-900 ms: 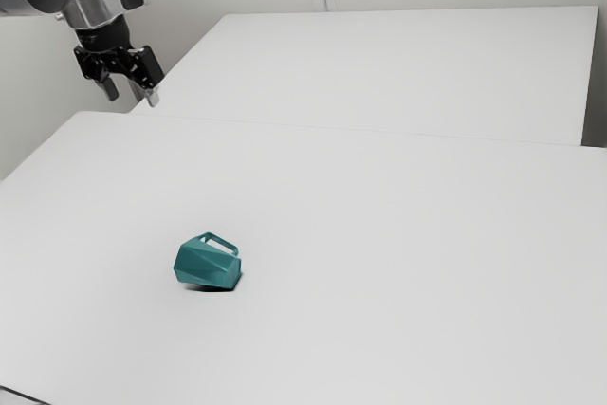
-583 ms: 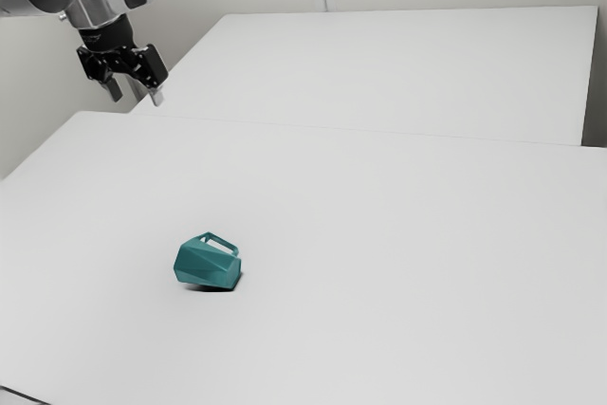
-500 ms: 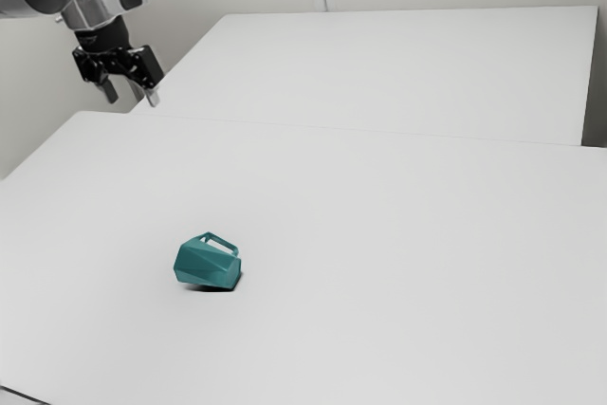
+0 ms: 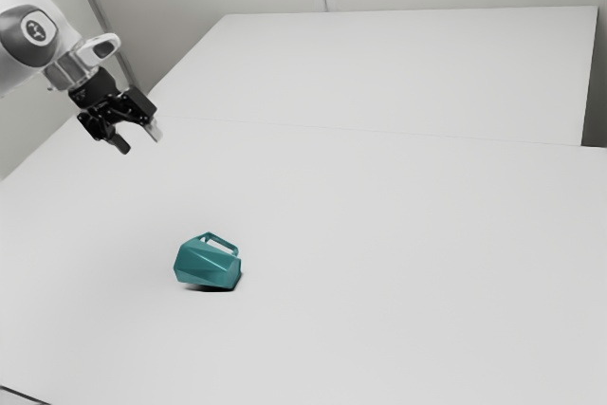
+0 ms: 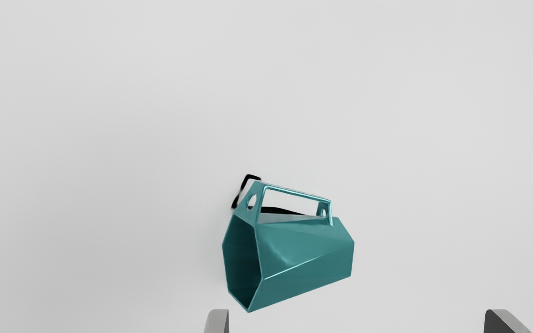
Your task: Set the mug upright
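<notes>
The two fingers [image 5: 217, 322] are standing wide apart, with nothing clamped. The gripper [image 4: 139, 139], one, hangs from one arm [image 4: 24, 40] at upper left of the exterior frame. One mug [image 4: 207, 264] is lying on its side, lower left, on one table [image 4: 398, 310]. I judge this is the approach; next, it should descend and align around the mug.
</notes>
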